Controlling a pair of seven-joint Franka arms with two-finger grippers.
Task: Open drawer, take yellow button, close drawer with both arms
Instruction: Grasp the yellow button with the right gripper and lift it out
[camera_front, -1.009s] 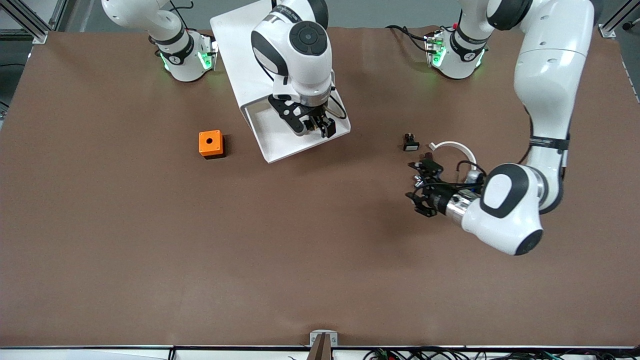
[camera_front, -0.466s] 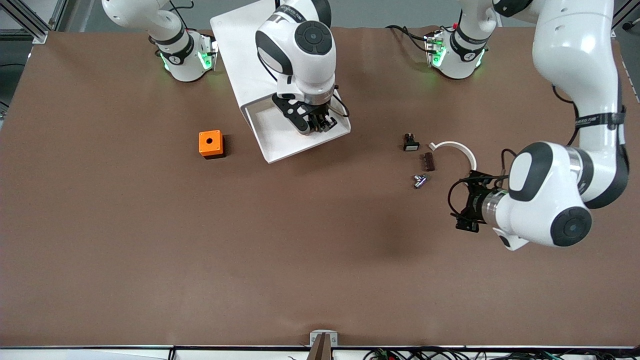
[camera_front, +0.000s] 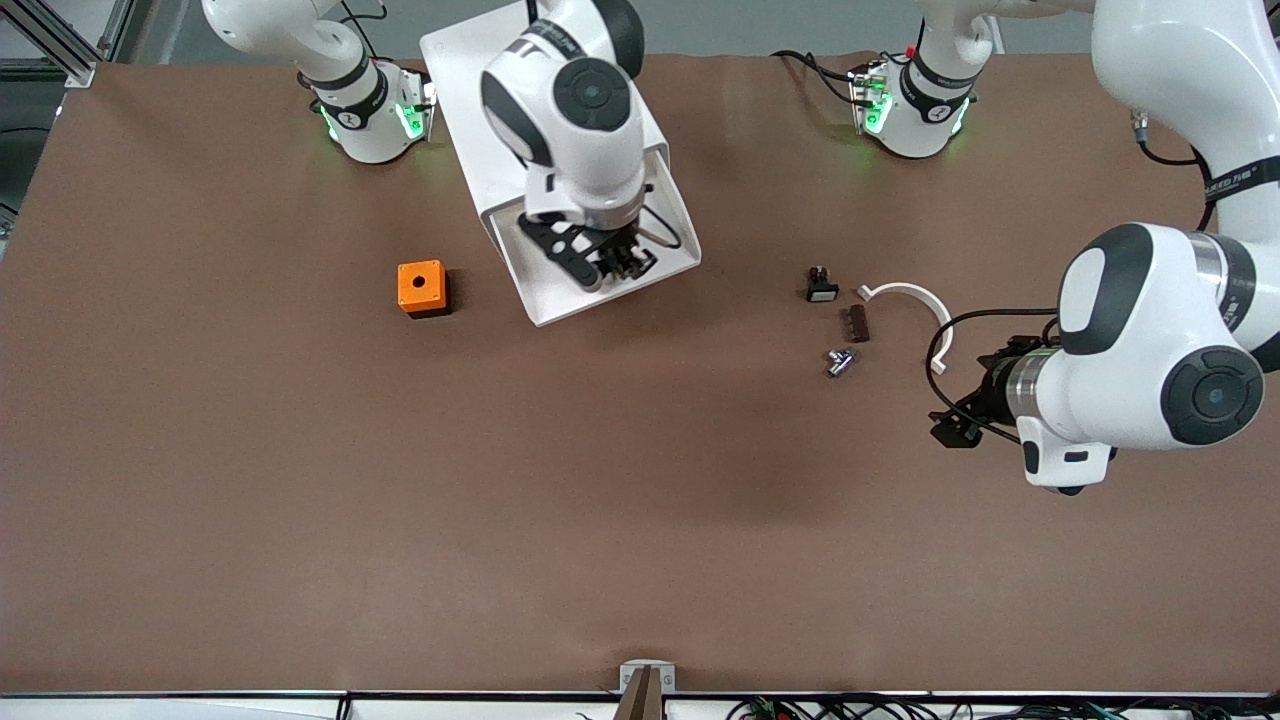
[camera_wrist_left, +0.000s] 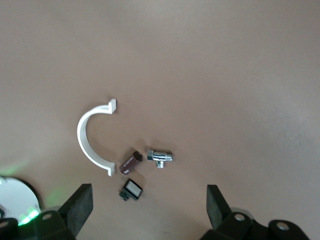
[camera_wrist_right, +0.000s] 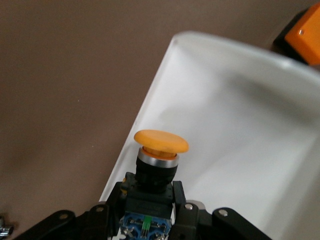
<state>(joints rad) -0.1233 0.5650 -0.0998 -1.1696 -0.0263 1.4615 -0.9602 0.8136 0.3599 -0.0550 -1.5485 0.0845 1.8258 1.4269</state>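
Observation:
The drawer (camera_front: 560, 290) stands pulled out from the white cabinet (camera_front: 470, 60), its tray facing the front camera. My right gripper (camera_front: 612, 262) hangs over the tray. In the right wrist view the right gripper (camera_wrist_right: 150, 194) is shut on the button (camera_wrist_right: 160, 145), gripping its black-and-blue body with the orange cap pointing away from the fingers, above the drawer's white floor (camera_wrist_right: 240, 125). My left gripper (camera_front: 950, 428) is open and empty over bare table toward the left arm's end. In the left wrist view the left gripper (camera_wrist_left: 148, 205) has its fingers (camera_wrist_left: 80, 205) wide apart.
An orange box with a round hole (camera_front: 420, 288) sits beside the drawer toward the right arm's end. Near the left gripper lie a black-and-white switch part (camera_front: 821, 285), a white curved clip (camera_front: 915, 300), a brown cylinder (camera_front: 857, 323) and a chrome fitting (camera_front: 838, 361).
The left arm has drawn back from the small parts toward its own end of the table. The right gripper has shifted a little over the drawer tray toward the right arm's end.

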